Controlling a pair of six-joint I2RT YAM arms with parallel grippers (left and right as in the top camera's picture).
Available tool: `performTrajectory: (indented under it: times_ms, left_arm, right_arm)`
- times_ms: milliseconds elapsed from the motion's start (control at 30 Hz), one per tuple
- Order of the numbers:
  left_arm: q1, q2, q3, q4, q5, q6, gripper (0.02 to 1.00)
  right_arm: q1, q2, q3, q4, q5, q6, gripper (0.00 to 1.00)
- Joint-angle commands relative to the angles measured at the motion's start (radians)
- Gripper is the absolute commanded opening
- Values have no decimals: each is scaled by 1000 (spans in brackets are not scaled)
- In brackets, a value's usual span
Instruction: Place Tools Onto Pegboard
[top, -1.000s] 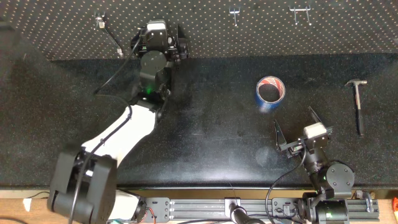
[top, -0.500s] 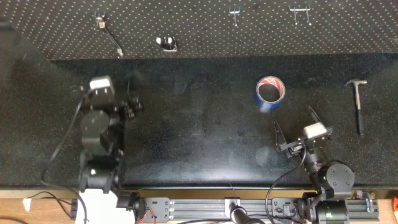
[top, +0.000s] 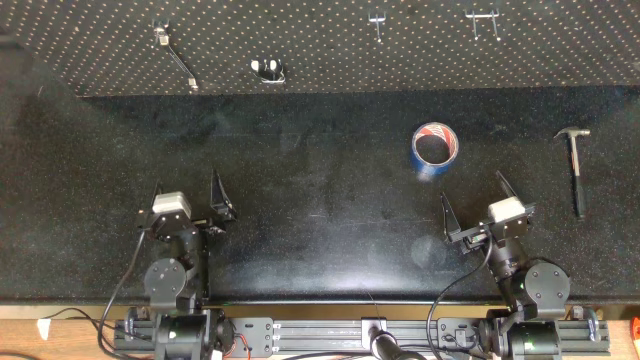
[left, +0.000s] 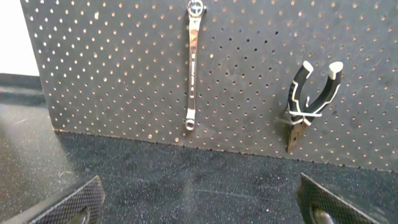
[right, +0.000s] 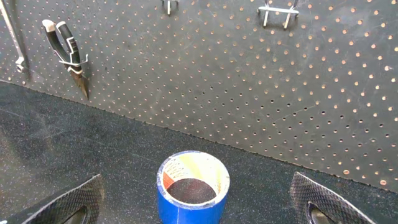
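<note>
Black-and-white pliers (top: 268, 70) hang on the pegboard (top: 330, 45), with a silver wrench (top: 178, 55) hanging to their left. From the left wrist view I see the wrench (left: 193, 62) and the pliers (left: 311, 99) far ahead. My left gripper (top: 188, 197) is open and empty near the table's front. A blue tape roll (top: 435, 148) stands on the mat, and it lies straight ahead of my right gripper as the tape roll (right: 193, 186). The hammer (top: 575, 170) lies at the far right. My right gripper (top: 476, 203) is open and empty.
Two bare metal hooks (top: 377, 20) (top: 483, 20) stick out of the pegboard's right half, also seen as hooks (right: 277, 12) in the right wrist view. The black mat (top: 320, 200) is bare between the arms.
My left arm has drawn back from the pegboard to the table's front, leaving the pliers hanging there. The right arm has not moved.
</note>
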Motion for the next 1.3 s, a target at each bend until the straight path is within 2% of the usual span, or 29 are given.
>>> performTrajectory:
  times_ms: [33, 367, 1200, 1300]
  left_arm:
    - [4, -146, -2, -152, 16, 2, 996]
    - [-18, -142, -2, -173, 47, 2, 996]
    - [-18, -142, -2, -172, 46, 2, 996]
    - [-18, -142, -2, -172, 46, 2, 996]
  right_arm:
    - [9, -7, -3, -5, 1, 19, 976]
    - [9, -7, -3, -5, 1, 19, 976]
    - [9, -7, -2, -5, 2, 20, 976]
    - [9, -7, 12, -2, 13, 146, 976]
